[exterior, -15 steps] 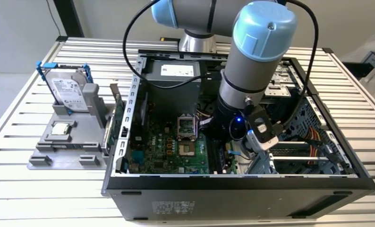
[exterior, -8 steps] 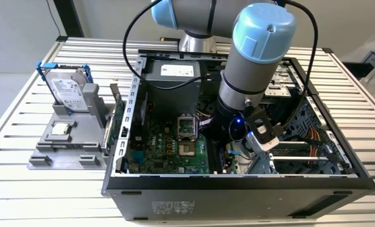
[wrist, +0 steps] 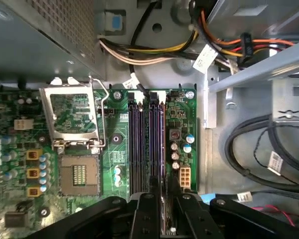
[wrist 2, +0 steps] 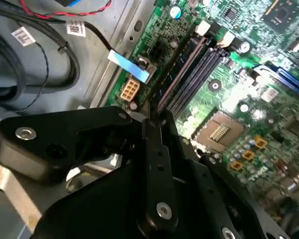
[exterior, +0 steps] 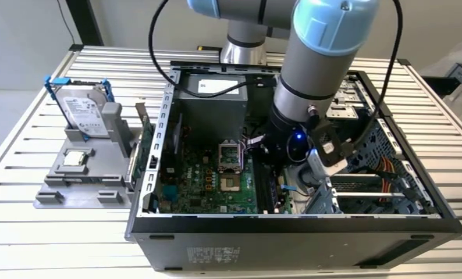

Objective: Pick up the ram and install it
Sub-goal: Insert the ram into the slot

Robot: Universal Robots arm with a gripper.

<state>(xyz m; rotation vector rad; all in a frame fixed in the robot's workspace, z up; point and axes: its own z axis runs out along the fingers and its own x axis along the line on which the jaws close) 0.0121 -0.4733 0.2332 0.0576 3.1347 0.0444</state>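
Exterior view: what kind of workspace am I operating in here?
Probably a computer-assembly test bench: an open desktop case with its motherboard exposed on a slatted metal table, beside a grey fixture holding parts.

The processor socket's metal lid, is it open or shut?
Open: the socket lid stands flipped up, and the empty socket shows bare.

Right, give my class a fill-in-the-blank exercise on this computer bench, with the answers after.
1. The hard drive stands in a ___ frame.
2. Its grey stand sits outside the case, at the exterior view's ___.
3. The gripper is over the long dark memory ___ of the motherboard.
4. The processor socket beside them holds no chip; it is ___.
Answers: blue; left; slots; empty.
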